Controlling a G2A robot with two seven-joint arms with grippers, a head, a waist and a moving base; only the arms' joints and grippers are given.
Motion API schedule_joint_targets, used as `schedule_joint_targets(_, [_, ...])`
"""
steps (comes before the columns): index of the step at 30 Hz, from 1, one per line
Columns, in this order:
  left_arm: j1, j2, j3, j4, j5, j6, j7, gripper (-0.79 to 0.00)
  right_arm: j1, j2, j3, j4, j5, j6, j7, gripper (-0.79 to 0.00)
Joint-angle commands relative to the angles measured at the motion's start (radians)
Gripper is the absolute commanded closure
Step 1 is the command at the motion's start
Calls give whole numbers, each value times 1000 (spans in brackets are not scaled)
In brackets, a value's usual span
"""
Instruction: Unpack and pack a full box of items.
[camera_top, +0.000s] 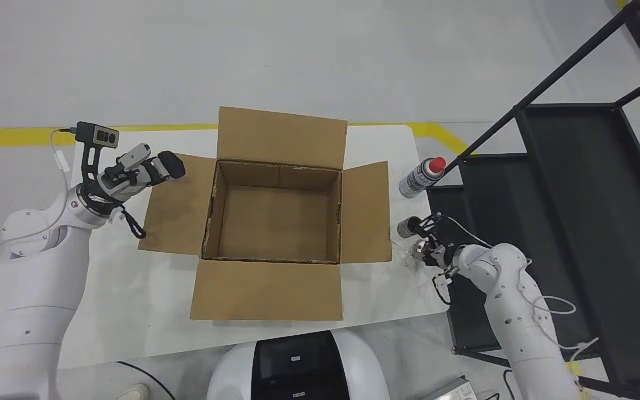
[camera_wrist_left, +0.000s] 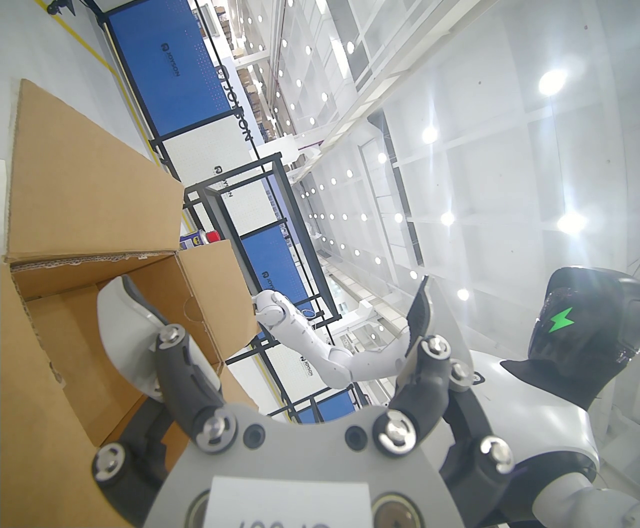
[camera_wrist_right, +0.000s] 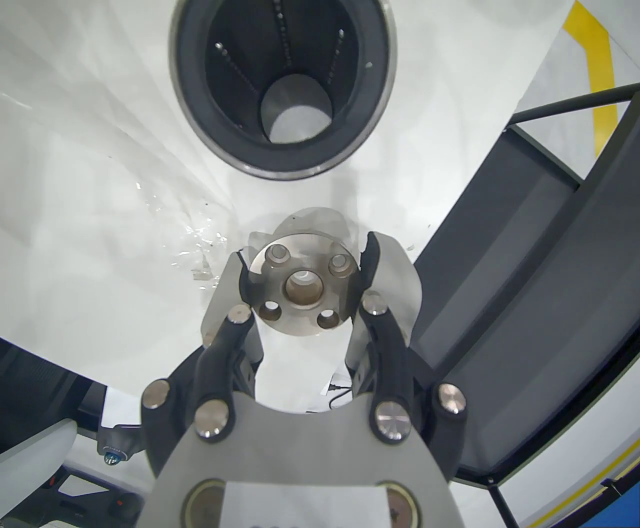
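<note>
An open cardboard box (camera_top: 277, 177) stands in the middle of the white table, flaps spread, with nothing visible inside. My right gripper (camera_top: 423, 248) sits just right of the box near the table's right edge. In the right wrist view it (camera_wrist_right: 307, 257) is opening around a round metal flange (camera_wrist_right: 303, 290) with bolt holes. A dark hollow cylinder (camera_wrist_right: 280, 85) stands upright on the table just beyond it, also seen as a cylinder (camera_top: 406, 228) from above. My left gripper (camera_top: 168, 166) hangs open and empty beside the box's left flap; the left wrist view has its fingers (camera_wrist_left: 125, 315) spread wide.
A spray can (camera_top: 422, 176) with a red cap stands on the table behind the right gripper; the can (camera_wrist_left: 200, 238) peeks over the box wall. A black metal rack (camera_top: 560, 200) borders the table's right side. Bare table lies in front of the box.
</note>
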Motion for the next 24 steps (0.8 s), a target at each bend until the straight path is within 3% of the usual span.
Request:
schedule_joint_targets(1, [0,0,0,0,0,0,0,-785,20,0,-10,25,-2,1,-8,-400])
schedule_joint_targets(2, [0,0,0,0,0,0,0,-785,29,0,-16,35,-2,2,-11,-486])
schedule_joint_targets(3, [0,0,0,0,0,0,0,-785,38,1,-20,45,-1,3,-14,-696])
schedule_joint_targets(4, [0,0,0,0,0,0,0,-785,45,1,-24,52,-1,3,-16,-785])
schedule_joint_targets(10, [0,0,0,0,0,0,0,-785,34,14,0,34,12,-50,-27,-785])
schedule_joint_targets(16, [0,0,0,0,0,0,0,-785,-43,36,82,-52,75,-145,-18,-785])
schedule_joint_targets(24, [0,0,0,0,0,0,0,-785,-190,79,243,-221,296,-401,77,-785])
